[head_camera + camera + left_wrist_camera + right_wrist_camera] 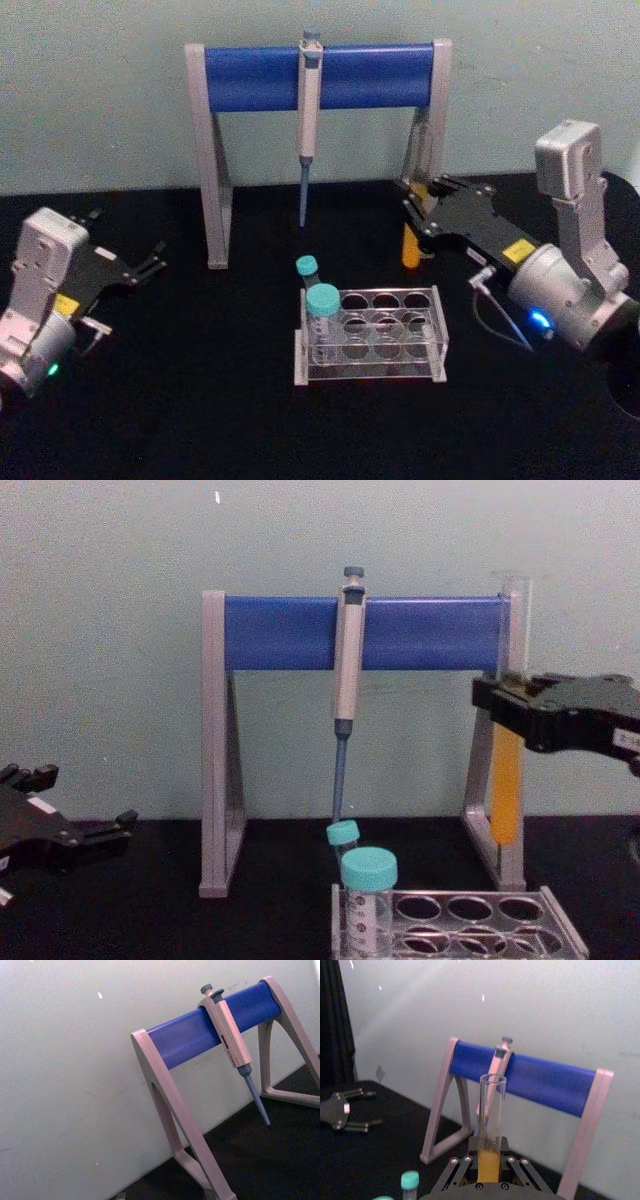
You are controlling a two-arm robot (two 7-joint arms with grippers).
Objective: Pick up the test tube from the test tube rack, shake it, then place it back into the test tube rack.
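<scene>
Head view: the test tube (410,250) is held up in the air by the R gripper (415,224), at about 1 o'clock from the test tube rack (372,372) & just beside the R leg of the pipette stand (320,78). The jaws are closed on the tube's middle. The L gripper (130,245) is parked at 9 o'clock from the rack, jaws spread wide w/ nothing in them. Two teal-capped vials (322,305) are stood at the rack's L end; the other holes look empty. L wrist view: the stand & the pipette (232,1035) hung on it are seen. R wrist view: the tube is seen upright btw. the jaws, open mouth at 12 o'clock, orange liquid low down. No cap is on it, so the shake is best done w/ small, quick wiggles. The tube shouldn't be tipped far, or liquid may be spilled. Chest view: the tube is seen in front of the stand's R leg, at about 1 o'clock above the rack. It can't be told how close glass & leg are, so the tube is best brought toward the robot a bit before it's shaken, so nothing is knocked. A firm grip is needed. After that, the tube should be lined up straight over an empty hole & let down slowly.
</scene>
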